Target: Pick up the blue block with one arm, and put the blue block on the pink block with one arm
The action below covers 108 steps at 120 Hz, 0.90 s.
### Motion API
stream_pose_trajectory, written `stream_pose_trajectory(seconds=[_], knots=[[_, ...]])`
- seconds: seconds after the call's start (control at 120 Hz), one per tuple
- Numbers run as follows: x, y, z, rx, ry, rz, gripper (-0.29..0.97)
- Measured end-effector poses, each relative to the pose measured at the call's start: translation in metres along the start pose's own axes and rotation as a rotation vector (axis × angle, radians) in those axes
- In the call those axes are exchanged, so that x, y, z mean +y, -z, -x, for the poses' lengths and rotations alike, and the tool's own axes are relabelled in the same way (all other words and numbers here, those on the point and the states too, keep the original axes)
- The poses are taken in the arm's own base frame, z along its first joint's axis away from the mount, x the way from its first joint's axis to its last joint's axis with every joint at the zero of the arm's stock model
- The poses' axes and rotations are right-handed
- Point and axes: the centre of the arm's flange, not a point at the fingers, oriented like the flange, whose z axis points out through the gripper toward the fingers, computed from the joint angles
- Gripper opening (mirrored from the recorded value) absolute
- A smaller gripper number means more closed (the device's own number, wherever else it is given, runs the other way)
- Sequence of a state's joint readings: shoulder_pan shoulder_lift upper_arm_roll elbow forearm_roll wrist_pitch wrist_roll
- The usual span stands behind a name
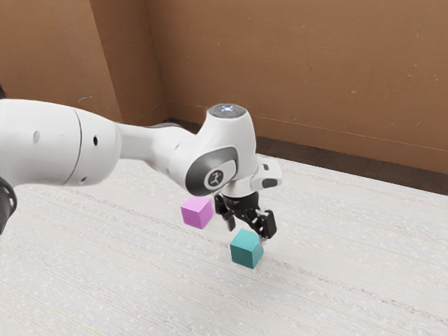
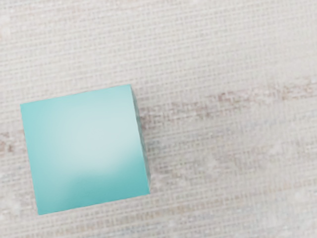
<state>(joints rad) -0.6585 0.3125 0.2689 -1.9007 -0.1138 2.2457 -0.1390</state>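
The blue block (image 1: 246, 249) is a teal cube resting on the pale woven table top (image 1: 336, 280). My black gripper (image 1: 248, 226) hangs just above it, open, with its fingers spread wider than the cube and nothing between them. In the wrist view the blue block (image 2: 84, 148) lies flat on the table right under my hand, a little off to one side. The pink block (image 1: 197, 211) sits on the table a short way off, toward the exterior view's left and farther back.
Brown walls (image 1: 315, 63) rise behind the table's far edge. My white arm (image 1: 105, 147) comes in from the exterior view's left, above the table. Open table surface spreads in front of and to the right of the blocks.
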Motion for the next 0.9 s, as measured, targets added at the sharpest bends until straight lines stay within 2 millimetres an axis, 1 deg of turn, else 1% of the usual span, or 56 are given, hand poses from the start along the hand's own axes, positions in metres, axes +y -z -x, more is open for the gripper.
stream_pose_trajectory(seconds=[0.075,0.2,0.275,0.35,0.433,0.517,0.75,0.85,0.9], knots=[[-0.005,-0.004,-0.002,0.001,-0.028,-0.001,0.68],[-0.018,-0.004,-0.005,0.01,-0.059,-0.004,0.68],[-0.022,-0.006,-0.006,0.011,-0.079,-0.004,0.68],[-0.027,-0.018,-0.01,-0.002,-0.088,-0.007,0.68],[-0.027,-0.029,-0.018,-0.007,-0.101,-0.008,0.68],[-0.025,-0.035,-0.023,-0.008,-0.114,-0.004,0.68],[-0.024,-0.038,-0.024,-0.01,-0.093,0.016,0.68],[-0.026,-0.044,-0.024,-0.019,-0.077,0.011,0.68],[-0.029,-0.05,-0.024,-0.028,-0.067,0.004,0.68]])
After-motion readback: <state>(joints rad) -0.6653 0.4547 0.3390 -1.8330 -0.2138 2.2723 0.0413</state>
